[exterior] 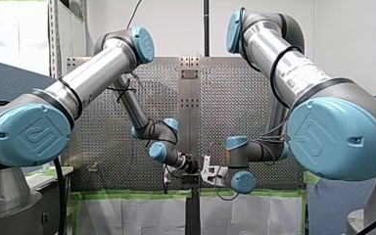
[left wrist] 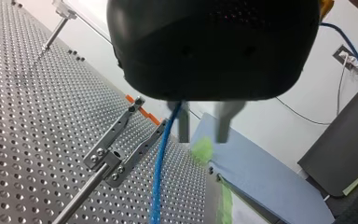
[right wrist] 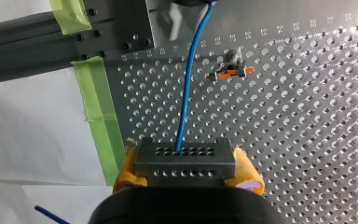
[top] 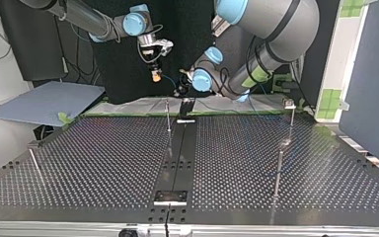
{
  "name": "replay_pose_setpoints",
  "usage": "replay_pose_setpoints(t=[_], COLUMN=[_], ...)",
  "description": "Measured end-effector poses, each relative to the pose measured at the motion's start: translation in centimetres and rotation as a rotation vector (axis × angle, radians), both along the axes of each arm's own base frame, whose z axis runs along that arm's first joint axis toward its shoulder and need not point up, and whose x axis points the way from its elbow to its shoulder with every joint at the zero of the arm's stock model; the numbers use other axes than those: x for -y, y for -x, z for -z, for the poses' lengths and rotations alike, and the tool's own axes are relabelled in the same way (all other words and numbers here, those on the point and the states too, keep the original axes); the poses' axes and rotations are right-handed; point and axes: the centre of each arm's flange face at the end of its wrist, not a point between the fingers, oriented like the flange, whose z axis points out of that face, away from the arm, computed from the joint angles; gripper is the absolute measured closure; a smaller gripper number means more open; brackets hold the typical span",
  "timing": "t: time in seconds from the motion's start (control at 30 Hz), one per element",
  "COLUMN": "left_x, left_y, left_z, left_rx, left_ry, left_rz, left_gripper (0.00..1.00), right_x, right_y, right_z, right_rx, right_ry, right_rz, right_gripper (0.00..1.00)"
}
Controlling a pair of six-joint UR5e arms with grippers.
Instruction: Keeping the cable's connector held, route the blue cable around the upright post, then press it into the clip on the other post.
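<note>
My right gripper (right wrist: 186, 179) has its yellow pads shut on the cable's grey connector block (right wrist: 185, 158). From it the blue cable (right wrist: 186, 93) runs straight ahead to my left gripper (right wrist: 186, 7). In the left wrist view my left gripper (left wrist: 203, 126) has its two metal fingers apart, and the cable (left wrist: 161, 168) passes close by one finger (left wrist: 182, 126); I cannot tell whether it lies between them. Just below is the forked clip (left wrist: 121, 149) on its post. In the top view both grippers hover at the table's far edge, right (top: 154, 74) and left (top: 180, 89).
Thin upright posts stand on the perforated table (top: 103, 163): one at the middle back (top: 168, 116), two at the top view's right (top: 279, 170) (top: 291, 111), and one at its left (top: 35, 165). Green tape (right wrist: 100, 107) marks the table's edge. The small orange-and-grey part (right wrist: 230, 69) is the forked clip, above the plate on its post.
</note>
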Motion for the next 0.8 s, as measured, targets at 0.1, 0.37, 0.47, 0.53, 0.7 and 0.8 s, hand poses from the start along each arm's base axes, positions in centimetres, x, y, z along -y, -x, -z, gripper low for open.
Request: replay_pose_setpoints(t=[0.1, 0.37, 0.47, 0.53, 0.7, 0.8], left_x=[0.0, -0.2, -0.4, -0.5, -0.3, 0.0], left_y=[0.0, -0.2, -0.2, 0.0, 0.6, 0.8], left_z=[0.0, 0.0, 0.1, 0.2, 0.3, 0.3], left_rx=[0.002, -0.013, -0.011, -0.009, 0.006, 0.033], left_ry=[0.003, 0.01, -0.006, -0.032, -0.095, -0.121], left_rz=[0.0, -0.047, -0.066, -0.074, -0.081, -0.082], left_gripper=[1.0, 1.0, 1.0, 1.0, 1.0, 1.0], right_x=[0.0, 0.0, 0.0, 0.3, 1.0, 1.5], right_y=[0.0, 0.0, 0.1, 0.3, 1.0, 1.5], right_z=[0.0, 0.0, 0.0, 0.0, 0.1, 0.1], right_rx=[-0.001, -0.002, -0.003, -0.004, -0.004, -0.004], right_ry=[0.0, -0.001, -0.003, -0.005, -0.007, -0.007], right_rz=[0.0, -0.001, 0.002, 0.008, 0.026, 0.039], right_gripper=[1.0, 1.0, 1.0, 1.0, 1.0, 1.0])
